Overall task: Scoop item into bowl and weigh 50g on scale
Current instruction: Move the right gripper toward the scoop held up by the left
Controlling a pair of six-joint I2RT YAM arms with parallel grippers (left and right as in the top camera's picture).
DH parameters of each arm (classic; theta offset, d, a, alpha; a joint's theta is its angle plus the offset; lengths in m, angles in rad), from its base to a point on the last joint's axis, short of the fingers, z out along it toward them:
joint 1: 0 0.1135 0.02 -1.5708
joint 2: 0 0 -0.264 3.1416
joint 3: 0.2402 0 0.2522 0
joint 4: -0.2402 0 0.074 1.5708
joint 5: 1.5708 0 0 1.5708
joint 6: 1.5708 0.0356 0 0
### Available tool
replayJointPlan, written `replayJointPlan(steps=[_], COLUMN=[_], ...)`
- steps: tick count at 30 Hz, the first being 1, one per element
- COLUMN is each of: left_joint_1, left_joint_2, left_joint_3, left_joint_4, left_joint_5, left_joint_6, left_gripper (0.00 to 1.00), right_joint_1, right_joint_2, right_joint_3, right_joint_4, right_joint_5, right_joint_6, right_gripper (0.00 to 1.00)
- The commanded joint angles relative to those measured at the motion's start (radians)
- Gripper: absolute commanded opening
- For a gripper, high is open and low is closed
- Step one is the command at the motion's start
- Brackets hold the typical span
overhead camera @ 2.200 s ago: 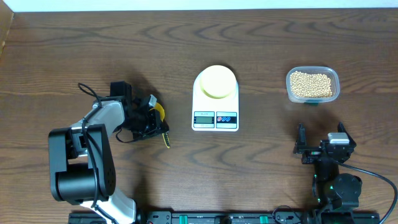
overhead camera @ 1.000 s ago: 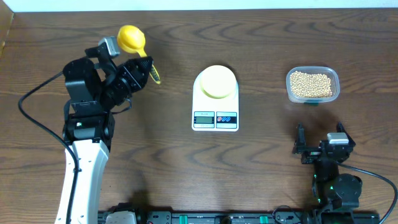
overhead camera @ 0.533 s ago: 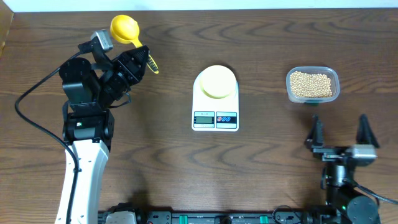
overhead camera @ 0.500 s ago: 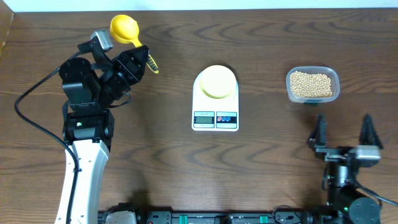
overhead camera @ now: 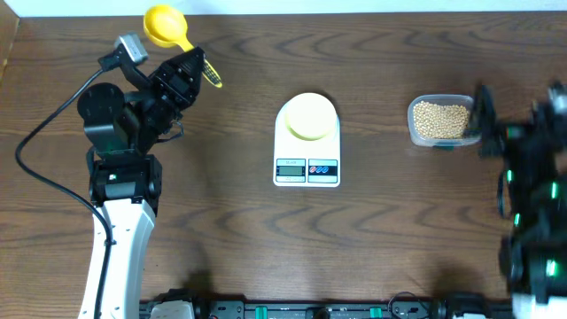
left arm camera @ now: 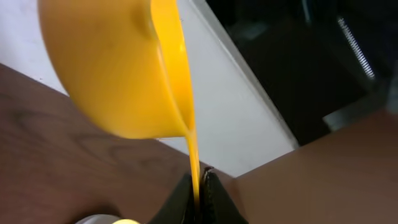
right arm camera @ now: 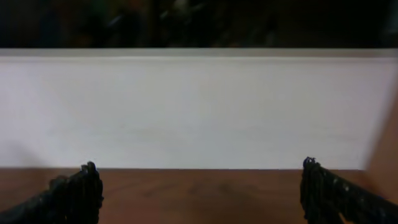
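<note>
So, left arm stands tall on the left side of the table (overhead camera: pixel 372 239), elbow up, wrist tipped toward the far edge. The left gripper (overhead camera: pixel 188 73) is clamped on the handle of the yellow scoop (overhead camera: pixel 163 24), cup end sticking out past the fingers near the far-left corner, well apart from everything else. Left wrist cam sees it from underneath: big yellow cup up top, thin handle running down into the pinched fingertips. Can't see inside the cup from either view, so no idea if anything's in it. Right arm is over on the right edge, just beside the tub (overhead camera: pixel 411 131), but it's blurry in the overhead and partly cut off by the frame, so the pose is hard to read tbh. The right gripper (right arm camera: pixel 202 190) is spread wide, one finger at each bottom corner of its wrist cam, nothing between them, facing a white board (right arm camera: pixel 199 112) w/ only a strip of table below. The beans (overhead camera: pixel 441 120) are all in the clear tub, small round tan ones, far-right side. The bowl (overhead camera: pixel 309 116), pale yellow, sits on the platform of the white scale (overhead camera: pixel 306 180) mid-table. Display is too small to read.
</note>
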Motion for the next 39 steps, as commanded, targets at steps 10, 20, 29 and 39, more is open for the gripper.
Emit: replayJointPlan(steps=[10,20,29,39], left_joint_1=[-0.129,-0.238,-0.282,-0.316], left_joint_2=[0.000,0.043,0.070,0.088], left_joint_3=[0.022,0.022,0.022,0.022], left_joint_4=[0.154,0.255,0.254,0.254], left_joint_5=[-0.222,-0.328,-0.315,-0.220], left_joint_6=[-0.100,-0.209,-0.225,-0.217], left_gripper=[0.07,0.07,0.07,0.07], right_joint_1=[0.025,0.204,0.384,0.488], right_joint_2=[0.491,0.629,0.689,0.826], right_joint_3=[0.185,0.185,0.185,0.185], right_joint_4=[0.480,0.537,0.598,0.851], right_joint_5=[-0.869,-0.569,-0.452,-0.618], right_joint_6=[0.453,0.872,0.891,1.209], right_gripper=[0.99,0.99,0.99,0.73])
